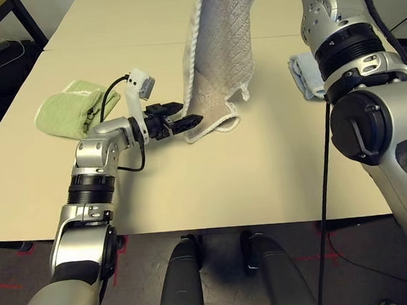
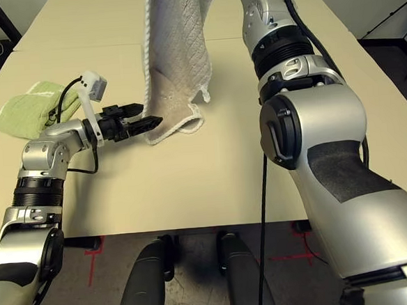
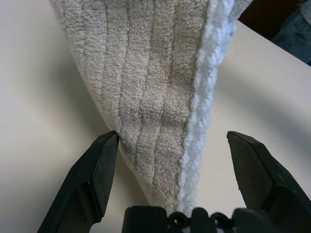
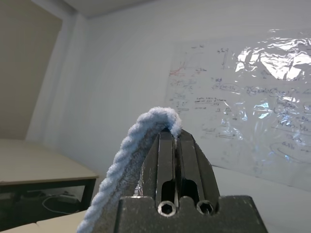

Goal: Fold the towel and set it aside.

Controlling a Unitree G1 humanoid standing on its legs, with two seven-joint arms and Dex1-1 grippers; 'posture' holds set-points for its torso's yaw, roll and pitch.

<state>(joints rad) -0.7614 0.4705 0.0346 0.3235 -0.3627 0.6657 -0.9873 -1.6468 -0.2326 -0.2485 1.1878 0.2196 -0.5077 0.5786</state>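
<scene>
Light green folded towel (image 1: 77, 108) on table (image 1: 260, 169), light blue folded towel (image 1: 306, 75), whiteboard (image 4: 243, 97)

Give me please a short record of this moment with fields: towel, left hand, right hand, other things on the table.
towel: beige towel hanging down, lower corner resting on the table
left hand: left hand open, fingers on either side of the towel's lower corner, not yet closed on it
right hand: right hand raised, shut on the towel's white edging
other things: green folded towel on the robot's left side of the table; light blue folded towel on its right side
</scene>
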